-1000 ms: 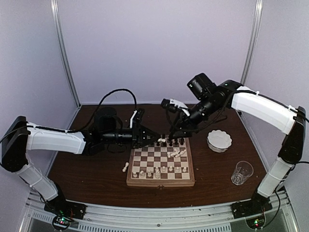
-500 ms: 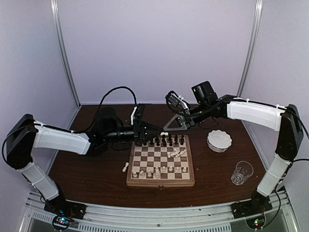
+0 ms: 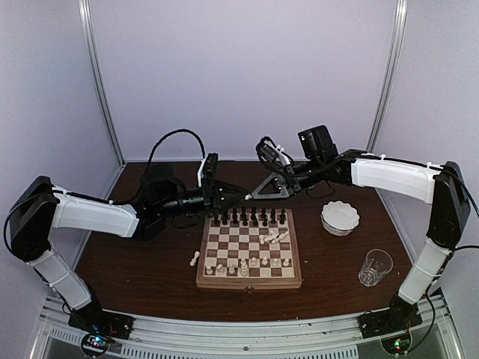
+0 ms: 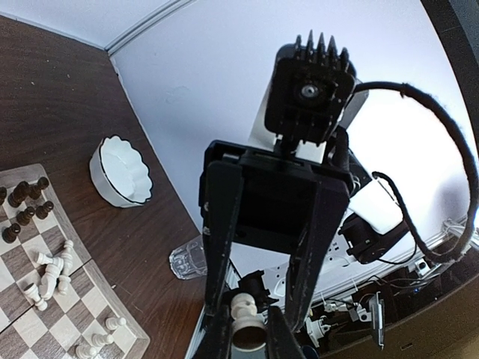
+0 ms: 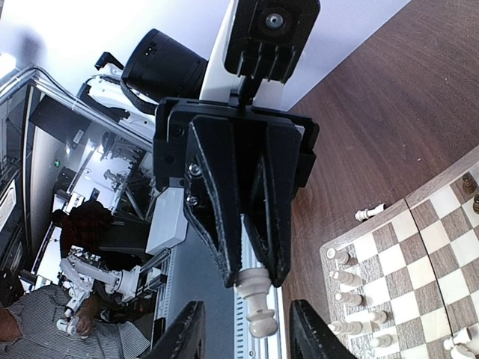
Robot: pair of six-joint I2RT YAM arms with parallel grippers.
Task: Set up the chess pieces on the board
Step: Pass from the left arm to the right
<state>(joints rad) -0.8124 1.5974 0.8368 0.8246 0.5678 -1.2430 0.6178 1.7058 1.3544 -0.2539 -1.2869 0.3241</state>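
**Left claw** [image 5: 253,278]: narrow, pinched on one end of a single white piece [image 5: 255,301]. The piece's free end points outward. It is held in the air above the far edge of the board [image 3: 249,284].

**Right claw** [image 5: 251,333]: wide, with one finger on each side of that same piece and neither touching it. It faces the left claw tip to tip.

**Step in hand (judged):** a mid-air handover from left claw to right. The next move calls for the right claw to close squarely on the free end before the left lets go. A piece this small and rounded could twist or drop.

**Board:**
- Dark pieces [image 3: 251,218] stand along the far rows.
- Standing white pieces [image 3: 243,266] are along the near rows, with gaps.
- Toppled white pieces [image 3: 275,238] lie right of centre.
- A stray white piece [image 3: 195,259] lies on the table [image 3: 135,254], just beside the board's left edge.

**Containers:**
- The bowl [image 3: 340,218], right of the board, has nothing in it.
- The glass [image 3: 375,267], at the near right, is upright with nothing visible inside.
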